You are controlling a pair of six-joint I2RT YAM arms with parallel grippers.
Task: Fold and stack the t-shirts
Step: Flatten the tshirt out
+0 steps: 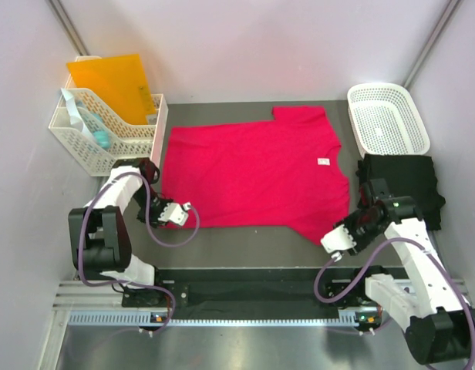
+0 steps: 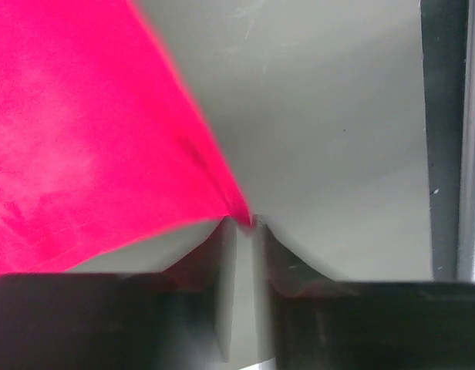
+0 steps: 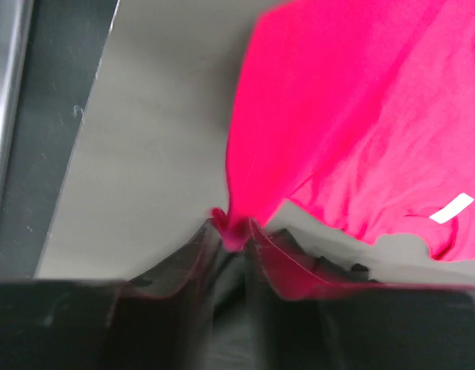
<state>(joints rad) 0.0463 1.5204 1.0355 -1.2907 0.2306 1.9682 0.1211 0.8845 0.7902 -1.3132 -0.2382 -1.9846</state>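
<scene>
The pinkish-red t-shirt [image 1: 253, 169] lies spread flat mid-table, its white neck label [image 1: 324, 161] toward the right. The black t-shirt [image 1: 403, 185] lies folded at the right, below the basket. My left gripper [image 1: 187, 214] is shut on the red shirt's near-left hem corner [image 2: 239, 212]. My right gripper [image 1: 330, 245] is shut on the near sleeve's tip, which bunches between the fingers in the right wrist view [image 3: 234, 227]. The red cloth [image 3: 353, 116] stretches away from both grippers.
A white lattice basket [image 1: 388, 117] stands at the back right. A white organizer rack [image 1: 106, 131] with an orange folder [image 1: 114, 81] stands at the back left. The black rail [image 1: 245, 293] runs along the near table edge.
</scene>
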